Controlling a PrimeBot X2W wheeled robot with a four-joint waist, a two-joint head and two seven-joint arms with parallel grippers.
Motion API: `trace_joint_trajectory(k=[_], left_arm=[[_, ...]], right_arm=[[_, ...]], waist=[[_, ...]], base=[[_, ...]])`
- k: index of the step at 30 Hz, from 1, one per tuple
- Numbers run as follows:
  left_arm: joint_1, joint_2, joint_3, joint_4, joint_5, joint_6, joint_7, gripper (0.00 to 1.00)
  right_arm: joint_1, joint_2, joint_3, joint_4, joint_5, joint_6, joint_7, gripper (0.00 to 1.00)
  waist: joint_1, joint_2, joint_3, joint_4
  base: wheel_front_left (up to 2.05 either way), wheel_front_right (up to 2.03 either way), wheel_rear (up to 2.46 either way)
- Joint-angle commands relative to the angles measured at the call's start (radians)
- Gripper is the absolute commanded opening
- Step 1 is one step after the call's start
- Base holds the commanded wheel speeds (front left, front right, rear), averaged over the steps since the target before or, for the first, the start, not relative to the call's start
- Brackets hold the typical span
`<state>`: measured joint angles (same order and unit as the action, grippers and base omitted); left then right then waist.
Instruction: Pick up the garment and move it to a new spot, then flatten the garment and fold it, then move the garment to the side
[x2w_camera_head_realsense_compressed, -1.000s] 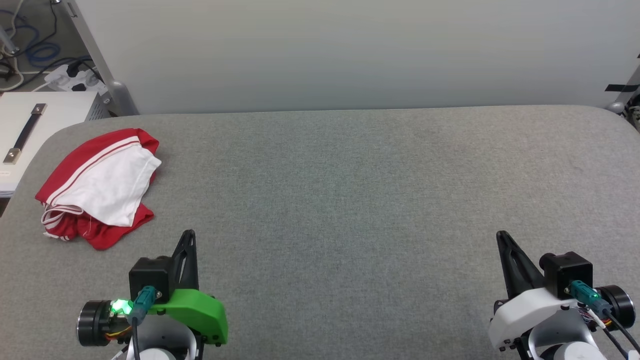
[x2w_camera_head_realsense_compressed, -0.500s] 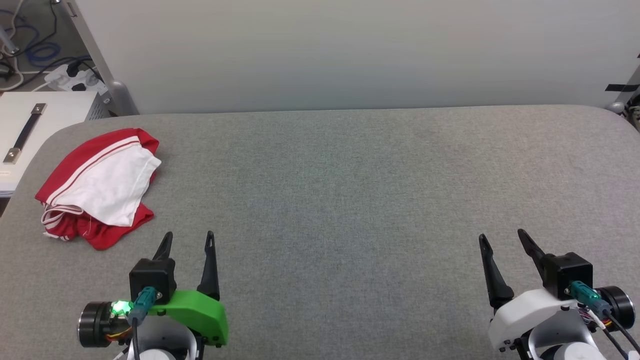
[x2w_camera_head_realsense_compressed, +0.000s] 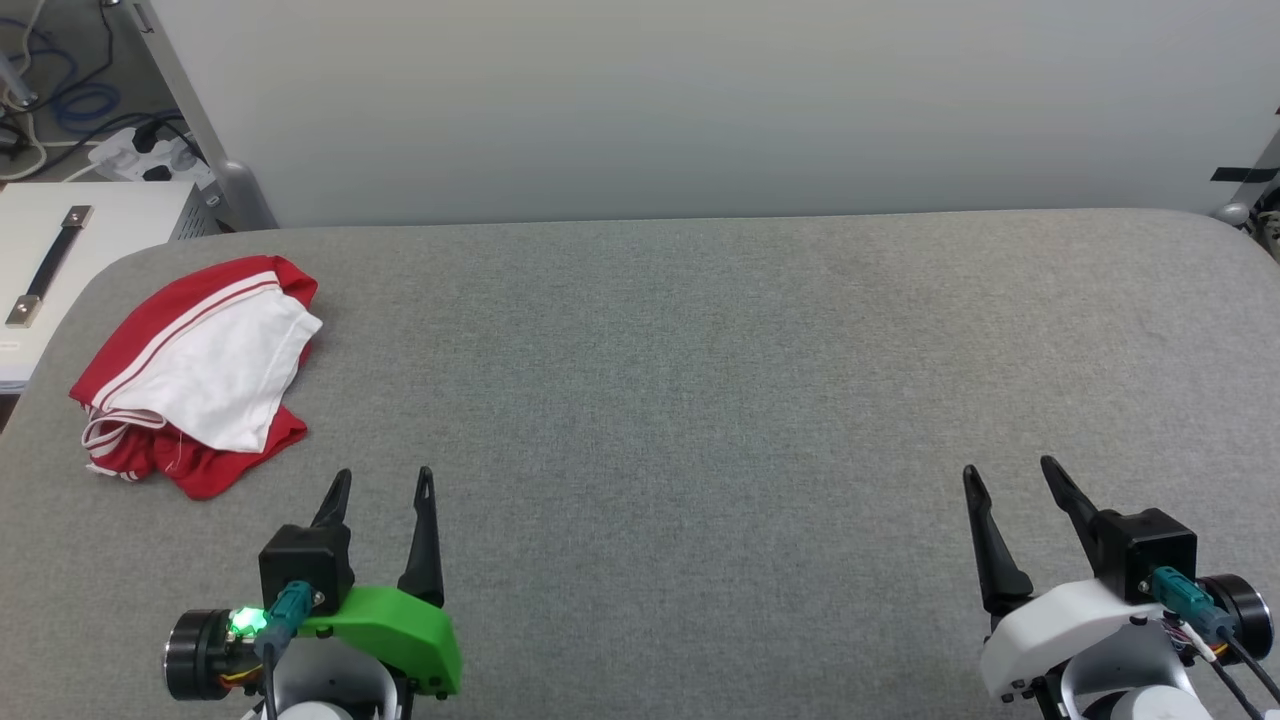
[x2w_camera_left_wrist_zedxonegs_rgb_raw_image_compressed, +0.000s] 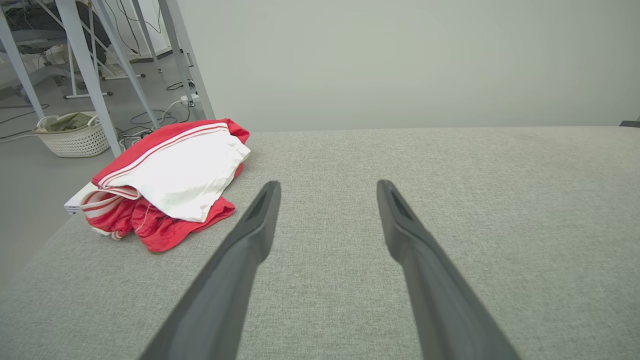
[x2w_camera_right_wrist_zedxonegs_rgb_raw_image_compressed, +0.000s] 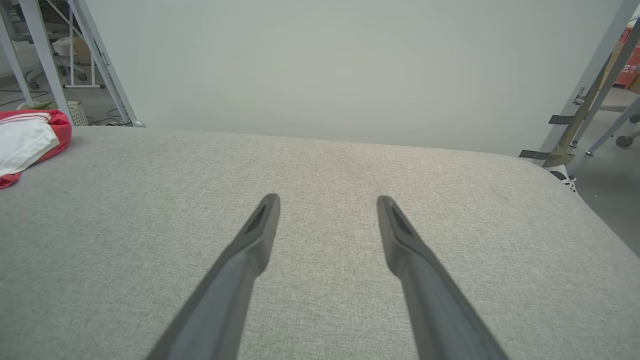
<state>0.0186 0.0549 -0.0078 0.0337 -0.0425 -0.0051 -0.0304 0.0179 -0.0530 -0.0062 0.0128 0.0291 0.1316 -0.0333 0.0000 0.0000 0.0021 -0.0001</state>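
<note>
Left hand (x2w_camera_head_realsense_compressed: 382, 476): green shell (x2w_camera_head_realsense_compressed: 395, 625), black camera block (x2w_camera_head_realsense_compressed: 305, 565), teal plug (x2w_camera_head_realsense_compressed: 288, 605), lit green lamp (x2w_camera_head_realsense_compressed: 243, 622), dark tapered fingers (x2w_camera_head_realsense_compressed: 424, 540).
Right hand (x2w_camera_head_realsense_compressed: 1007, 467): white shell (x2w_camera_head_realsense_compressed: 1050, 620), black cables (x2w_camera_head_realsense_compressed: 1250, 672).

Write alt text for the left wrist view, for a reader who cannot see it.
A crumpled red and white garment lies near the left edge of a grey fabric-covered table. The left gripper, open and empty, points across the table, with the garment ahead and to its left. A white basket stands on the floor beyond.
</note>
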Motion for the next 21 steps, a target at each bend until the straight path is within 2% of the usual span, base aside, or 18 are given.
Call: trace_joint_trajectory(k=[1, 21], left_arm=[[0.001, -0.001, -0.001, 0.007, -0.01, -0.006, -0.011, 1.0], [0.007, -0.002, -0.005, 0.018, -0.052, -0.022, -0.052, 1.0]], right_arm=[[0.003, 0.001, 0.0, 0.003, 0.007, 0.0, -0.011, 1.0], [0.009, 0.001, 0.011, -0.004, 0.047, 0.0, -0.052, 1.0]], waist=[[0.0, 0.0, 0.0, 0.0], [0.0, 0.0, 0.0, 0.005]], base=[[0.0, 0.0, 0.0], [0.0, 0.0, 0.0]])
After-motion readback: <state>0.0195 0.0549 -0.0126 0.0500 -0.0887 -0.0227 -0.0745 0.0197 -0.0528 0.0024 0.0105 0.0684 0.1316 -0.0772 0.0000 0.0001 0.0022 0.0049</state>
